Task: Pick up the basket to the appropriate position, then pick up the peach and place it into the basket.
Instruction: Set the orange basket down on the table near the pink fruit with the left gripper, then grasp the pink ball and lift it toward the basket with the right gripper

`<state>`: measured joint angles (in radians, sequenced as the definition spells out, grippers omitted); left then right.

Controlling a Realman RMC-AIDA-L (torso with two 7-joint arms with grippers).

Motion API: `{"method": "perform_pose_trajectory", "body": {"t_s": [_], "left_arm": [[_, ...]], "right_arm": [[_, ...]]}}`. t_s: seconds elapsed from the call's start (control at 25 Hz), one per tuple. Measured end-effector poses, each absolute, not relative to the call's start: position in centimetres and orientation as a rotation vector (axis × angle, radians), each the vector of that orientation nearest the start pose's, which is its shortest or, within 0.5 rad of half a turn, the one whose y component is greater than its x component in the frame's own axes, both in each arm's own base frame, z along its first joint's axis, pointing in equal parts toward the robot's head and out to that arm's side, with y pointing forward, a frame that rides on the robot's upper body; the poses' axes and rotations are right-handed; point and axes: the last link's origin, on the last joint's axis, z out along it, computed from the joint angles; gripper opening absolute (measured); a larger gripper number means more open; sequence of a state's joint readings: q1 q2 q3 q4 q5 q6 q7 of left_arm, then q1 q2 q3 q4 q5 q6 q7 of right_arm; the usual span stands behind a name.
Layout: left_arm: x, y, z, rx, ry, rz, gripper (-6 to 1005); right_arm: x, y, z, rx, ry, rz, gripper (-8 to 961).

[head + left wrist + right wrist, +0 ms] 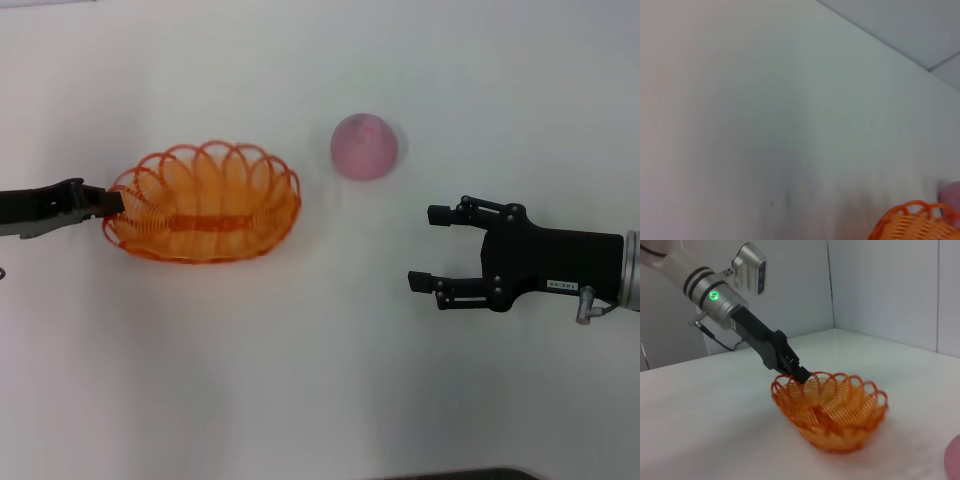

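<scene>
We see our right gripper (pixel 420 246) in matte black, with linked fingers, small screws, a white label and a silver wrist. Our left gripper (pixel 801 374) has a silver cuff, a green light and a thin cable.

an orange looped-wire basket (pixel 203 203) is seen upright on the table; a pale pink peach (pixel 364 146) is set nearby, apart.

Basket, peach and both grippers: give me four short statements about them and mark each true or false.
1. The left gripper is shut on the basket rim. True.
2. The peach lies inside the basket. False: it sits on the table, apart from the basket.
3. The right gripper is open and holds nothing. True.
4. The basket is tipped upside down. False: it stands upright, opening upward.
</scene>
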<state>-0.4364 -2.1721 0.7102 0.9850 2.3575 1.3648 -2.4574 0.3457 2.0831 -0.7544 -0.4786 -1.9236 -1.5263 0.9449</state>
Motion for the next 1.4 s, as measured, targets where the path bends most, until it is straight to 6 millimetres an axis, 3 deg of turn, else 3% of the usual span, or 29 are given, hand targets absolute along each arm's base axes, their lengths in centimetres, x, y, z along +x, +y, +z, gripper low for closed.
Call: {"method": "perform_pose_trajectory", "body": {"t_s": [0.24, 0.72, 1.12, 1.24, 1.4], "left_arm": [[-30.5, 32.6, 1.0, -2.049, -1.834, -0.390, 81], [-30.2, 32.3, 1.3, -2.084, -1.837, -0.420, 257], [-29.9, 33.0, 2.7, -2.087, -1.745, -0.417, 684], [-30.0, 33.1, 2.7, -2.084, -1.740, -0.409, 874], [-30.1, 33.0, 2.8, -2.080, -1.740, -0.407, 873]], "right_arm": [[31.5, 26.0, -3.6, -2.705, 0.445, 0.672, 912], [31.5, 26.0, -3.6, -2.708, 0.442, 0.671, 911], [31.4, 26.0, -3.6, -2.709, 0.441, 0.678, 911], [31.4, 26.0, -3.6, -2.709, 0.441, 0.679, 911], [31.4, 26.0, -3.6, -2.708, 0.440, 0.680, 911]]}}
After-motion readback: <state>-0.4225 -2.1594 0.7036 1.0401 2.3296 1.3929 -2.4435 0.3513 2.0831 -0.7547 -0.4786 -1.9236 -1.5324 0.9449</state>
